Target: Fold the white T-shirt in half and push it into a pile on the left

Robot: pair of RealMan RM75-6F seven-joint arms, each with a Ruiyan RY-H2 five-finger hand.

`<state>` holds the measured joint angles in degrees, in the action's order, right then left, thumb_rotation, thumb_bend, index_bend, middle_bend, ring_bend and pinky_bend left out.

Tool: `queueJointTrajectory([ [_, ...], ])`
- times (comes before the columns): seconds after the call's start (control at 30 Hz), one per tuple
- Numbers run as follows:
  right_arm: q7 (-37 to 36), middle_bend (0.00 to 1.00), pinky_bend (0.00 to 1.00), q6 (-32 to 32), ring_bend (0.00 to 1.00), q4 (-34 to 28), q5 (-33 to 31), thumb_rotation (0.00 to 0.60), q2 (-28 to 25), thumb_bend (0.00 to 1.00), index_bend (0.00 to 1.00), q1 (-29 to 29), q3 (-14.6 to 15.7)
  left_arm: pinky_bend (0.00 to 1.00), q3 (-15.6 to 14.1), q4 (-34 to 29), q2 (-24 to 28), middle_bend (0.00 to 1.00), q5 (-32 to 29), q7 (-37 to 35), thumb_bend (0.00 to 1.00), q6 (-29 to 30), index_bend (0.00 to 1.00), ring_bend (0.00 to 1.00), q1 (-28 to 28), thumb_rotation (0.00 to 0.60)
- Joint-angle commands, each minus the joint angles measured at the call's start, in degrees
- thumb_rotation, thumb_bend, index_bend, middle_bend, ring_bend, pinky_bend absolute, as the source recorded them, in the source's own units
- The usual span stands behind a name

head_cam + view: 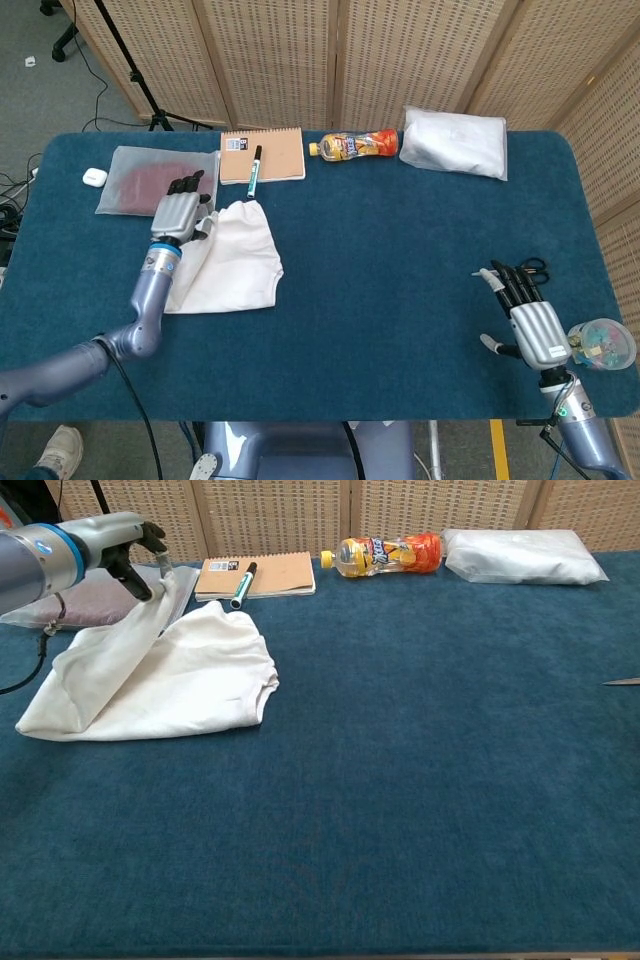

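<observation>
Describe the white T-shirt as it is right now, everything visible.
The white T-shirt is plain, soft-looking fabric, lying on the left part of the blue table. It is mid-fold: the left hand holds one end lifted off the table, above the half that lies flat, so cloth slopes down from the hand in the chest view. Its far edge lies near the green marker and the notebook. The right hand is nowhere near it.

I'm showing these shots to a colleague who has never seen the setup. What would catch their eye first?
Most striking is the white T-shirt on the left of the blue table, one end lifted off the cloth by the left hand, its fingers pinching the fabric. Next, the bright orange drink bottle lying at the far edge beside the brown notebook. The right hand hovers open near the table's right corner, by the scissors.
</observation>
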<state>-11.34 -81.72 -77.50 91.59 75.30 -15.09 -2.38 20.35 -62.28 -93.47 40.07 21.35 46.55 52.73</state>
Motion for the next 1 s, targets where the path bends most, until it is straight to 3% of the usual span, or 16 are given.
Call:
queueJointTrajectory([
  [0.03,-0.2,0.00,0.00,0.0,0.00,0.1,-0.1,0.600,-0.1,0.00,0.00,0.0,-0.1,0.00,0.3,4.0,-3.2,0.00,-2.3,1.5,0.67,-2.0,0.77,0.00,2.8,0.600],
  [0.33,-0.8,0.00,0.00,0.0,0.00,0.4,-0.5,0.600,-0.2,0.00,0.00,0.1,-0.4,0.00,0.6,11.9,-9.1,0.00,-1.7,-0.2,0.62,-3.9,0.77,0.00,5.6,0.600],
  [0.43,-0.9,0.00,0.00,0.0,0.00,0.4,-0.6,0.600,-0.2,0.00,0.00,0.1,-0.5,0.00,0.9,14.2,-10.6,0.00,-1.2,-1.3,0.54,-4.9,0.76,0.00,6.4,0.600],
  [0.47,-0.9,0.00,0.00,0.0,0.00,0.4,-0.6,0.600,-0.2,0.00,0.00,0.1,-0.5,0.00,1.0,14.7,-10.9,0.00,-1.0,-1.8,0.47,-5.7,0.69,0.00,6.6,0.600],
  [0.6,-0.8,0.00,0.00,0.0,0.00,0.3,-0.6,0.600,-0.2,0.00,0.00,0.1,-0.4,0.00,2.1,15.0,-11.3,0.00,3.1,-8.9,0.08,-7.8,0.20,0.00,6.4,0.600],
  [0.67,-0.7,0.00,0.00,0.1,0.00,0.3,-0.6,0.600,-0.2,0.00,0.00,0.1,-0.5,0.00,2.0,14.9,-11.2,0.00,6.1,-12.5,0.01,-8.1,0.13,0.00,5.9,0.600],
  [0.87,-0.4,0.00,0.00,0.3,0.00,0.3,-0.6,0.600,0.0,0.00,0.00,0.2,-0.4,0.00,0.3,11.5,-7.6,0.00,15.3,-21.2,0.00,-6.0,0.11,0.00,2.9,0.600],
  [1.0,-0.2,0.00,0.00,0.3,0.00,0.3,-0.6,0.600,0.0,0.00,0.00,0.2,-0.3,0.00,-4.0,4.0,-0.2,0.00,24.6,-27.3,0.00,-3.5,0.11,0.00,-1.7,0.600],
])
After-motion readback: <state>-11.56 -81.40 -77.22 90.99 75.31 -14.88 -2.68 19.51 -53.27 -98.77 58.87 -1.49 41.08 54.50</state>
